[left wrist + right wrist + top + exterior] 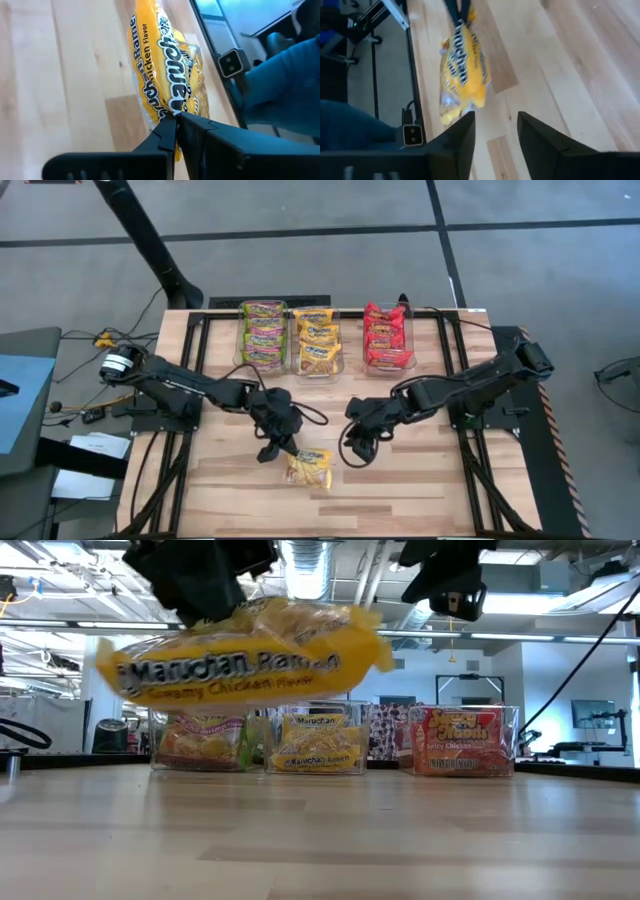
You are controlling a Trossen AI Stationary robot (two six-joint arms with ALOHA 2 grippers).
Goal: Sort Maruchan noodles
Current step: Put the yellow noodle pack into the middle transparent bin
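Held packet: yellow crinkly plastic Maruchan ramen packet (308, 468) hangs clear of the wooden table (420, 490), near its front edge.
Left gripper (176, 120): pinched shut on the packet's edge seam; a thin hold that could slip.
Right gripper (495, 131): fingers apart, empty, just beside; could snag the packet.
Clear plastic bins (318, 340): far row, middle holds yellow; misdrop possible.

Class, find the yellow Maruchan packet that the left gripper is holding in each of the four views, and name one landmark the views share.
High view: yellow packet, lower centre, beside the left gripper.
Low view: upper left, hanging clear of the table.
Left wrist view: centre, pinched at its edge.
Right wrist view: upper centre-left, beyond the open right gripper.
Shared landmark: the wooden table.
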